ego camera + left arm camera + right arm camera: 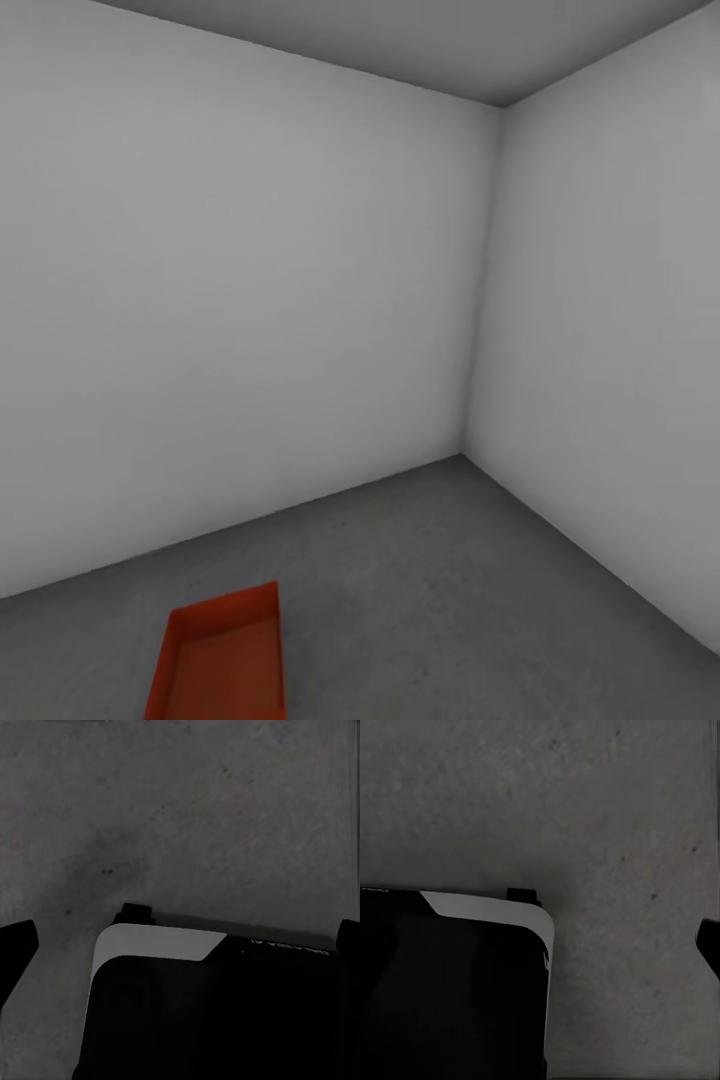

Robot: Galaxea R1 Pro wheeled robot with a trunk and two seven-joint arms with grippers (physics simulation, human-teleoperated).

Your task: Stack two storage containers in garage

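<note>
Grey concrete under our hanging grippers, one bin set down

Our left gripper (180,937) and right gripper show only dark fingertips (709,945) at the picture edges above the speckled floor (187,810) beside our black-and-white base (157,945); clenched or released, we cannot tell. One orange-red storage container (220,660) sits on the garage floor, well apart from the white walls (250,320).

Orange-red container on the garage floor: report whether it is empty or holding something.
Empty, as far as shown: the storage container sits upright on the floor, its visible inside bare orange; its near end is cut off.
</note>
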